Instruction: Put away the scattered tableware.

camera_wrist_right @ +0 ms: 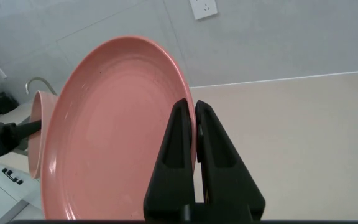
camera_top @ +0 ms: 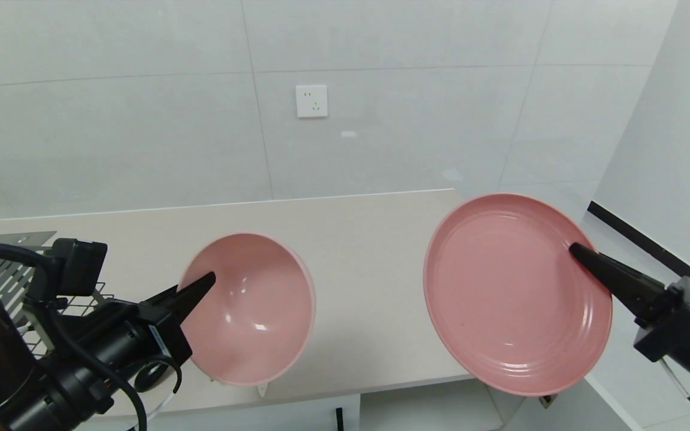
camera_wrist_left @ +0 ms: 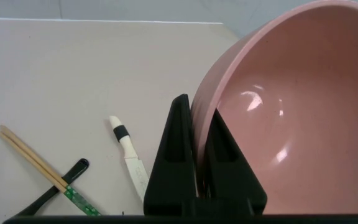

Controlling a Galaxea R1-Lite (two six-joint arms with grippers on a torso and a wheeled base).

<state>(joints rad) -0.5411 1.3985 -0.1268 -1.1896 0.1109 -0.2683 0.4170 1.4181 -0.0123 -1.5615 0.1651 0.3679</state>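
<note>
A pink bowl (camera_top: 252, 308) hangs tilted above the counter's front left, my left gripper (camera_top: 206, 280) shut on its rim; the same bowl (camera_wrist_left: 291, 118) is pinched between the left gripper (camera_wrist_left: 199, 118) fingers. A pink plate (camera_top: 513, 293) is held up on edge past the counter's right end, my right gripper (camera_top: 575, 248) shut on its rim. In the right wrist view the plate (camera_wrist_right: 110, 124) sits clamped in the right gripper (camera_wrist_right: 191, 112), with the bowl (camera_wrist_right: 36, 134) behind it. Chopsticks (camera_wrist_left: 39, 168), a black-handled utensil (camera_wrist_left: 61, 186) and a white-handled knife (camera_wrist_left: 128, 155) lie on the counter.
The beige counter (camera_top: 369, 251) runs to a tiled wall with a socket (camera_top: 311, 100). A metal dish rack (camera_top: 3, 269) stands at the counter's left end beside my left arm. A faucet (camera_wrist_right: 39, 84) shows beyond the bowl. The counter ends under the plate.
</note>
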